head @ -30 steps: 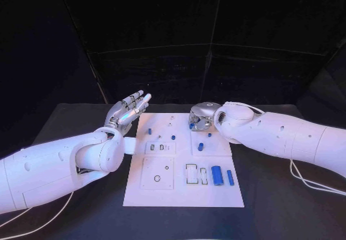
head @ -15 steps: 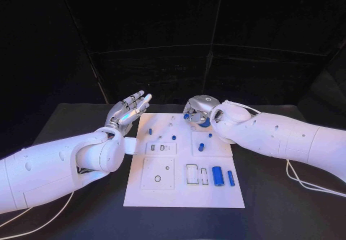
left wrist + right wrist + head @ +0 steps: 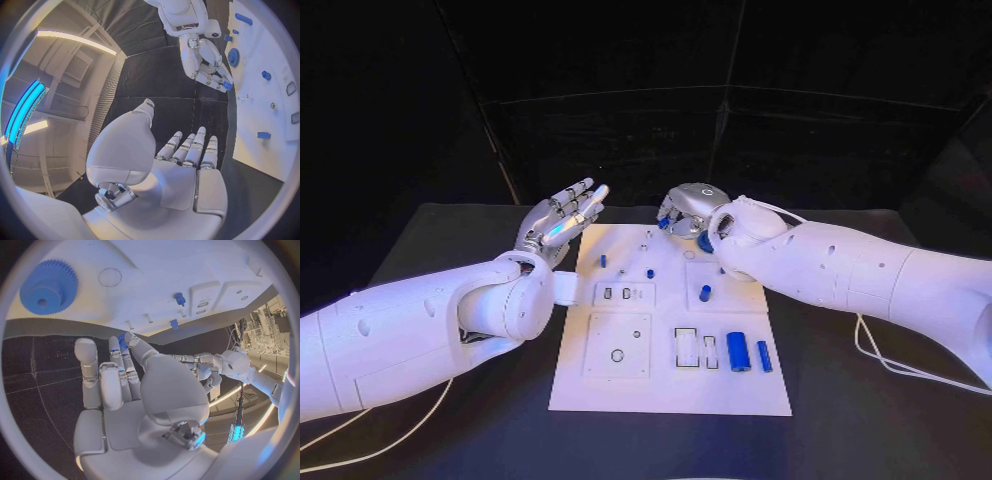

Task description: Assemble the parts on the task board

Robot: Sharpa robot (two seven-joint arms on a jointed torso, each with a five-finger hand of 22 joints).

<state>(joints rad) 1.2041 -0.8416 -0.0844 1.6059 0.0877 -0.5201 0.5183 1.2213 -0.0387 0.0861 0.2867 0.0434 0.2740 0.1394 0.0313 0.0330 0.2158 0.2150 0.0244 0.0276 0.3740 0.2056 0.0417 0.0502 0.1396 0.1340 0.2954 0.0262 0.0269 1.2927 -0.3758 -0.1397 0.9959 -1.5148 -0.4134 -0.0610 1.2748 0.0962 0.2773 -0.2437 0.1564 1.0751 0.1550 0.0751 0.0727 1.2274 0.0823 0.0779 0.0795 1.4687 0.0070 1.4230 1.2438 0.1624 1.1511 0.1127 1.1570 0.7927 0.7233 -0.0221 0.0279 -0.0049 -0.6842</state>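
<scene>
Head view showed, nearest the robot, the smooth white task board (image 3: pixel 669 385) lying flat on the matte black table (image 3: pixel 444 420), its near half cut with rectangular recesses beside two glossy blue cylinders (image 3: pixel 736 351) lying side by side. Further up, small blue pegs (image 3: pixel 704 293) stood or lay well apart on the plate. Beyond them the right hand (image 3: pixel 684 217) hung over the far edge of the board with a small blue part (image 3: pixel 122 339) pinched between thumb and fingertip; the other fingers were curled. The left hand (image 3: pixel 561 222) was raised just beside the board's far left corner, fingers spread and holding nothing. A toothed blue gear (image 3: pixel 49 286), plastic by the look of it, sat flat on the board. The chief risk, as I judged it, was the thin pinch: the part was small and smooth against bare metal fingertips, so a tilt of the wrist could roll it out and drop it onto the dark cloth or among the other pegs. A slightly skewed approach could also jam it at a hole's rim, and the low-hanging right arm might brush standing pegs.
</scene>
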